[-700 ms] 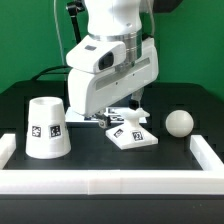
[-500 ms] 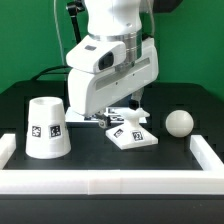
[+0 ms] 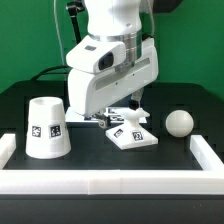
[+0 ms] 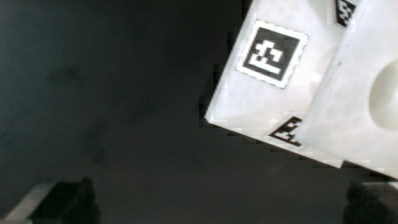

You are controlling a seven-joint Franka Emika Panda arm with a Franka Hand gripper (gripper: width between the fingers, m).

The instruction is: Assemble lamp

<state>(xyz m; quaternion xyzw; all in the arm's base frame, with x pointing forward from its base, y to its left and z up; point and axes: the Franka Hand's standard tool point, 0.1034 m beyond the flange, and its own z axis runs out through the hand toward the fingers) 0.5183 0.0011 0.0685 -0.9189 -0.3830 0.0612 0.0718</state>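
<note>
The square white lamp base (image 3: pixel 133 133) stands upright on the black table at the middle, tags facing up; in the wrist view it (image 4: pixel 311 85) fills one corner. The cone-shaped shade (image 3: pixel 46 127) stands at the exterior view's left. The round bulb (image 3: pixel 179 122) lies at the exterior view's right. My gripper (image 3: pixel 122 110) hangs low just behind the base. In the wrist view the gripper (image 4: pixel 222 205) is open, its dark fingertips (image 4: pixel 68 200) set wide apart over bare table, with nothing between them. The base lies off to one side of the jaws.
A low white wall borders the table along the front (image 3: pixel 110 183) and at both sides (image 3: pixel 210 150). The arm's bulky white body (image 3: pixel 110 60) hides the table behind the base.
</note>
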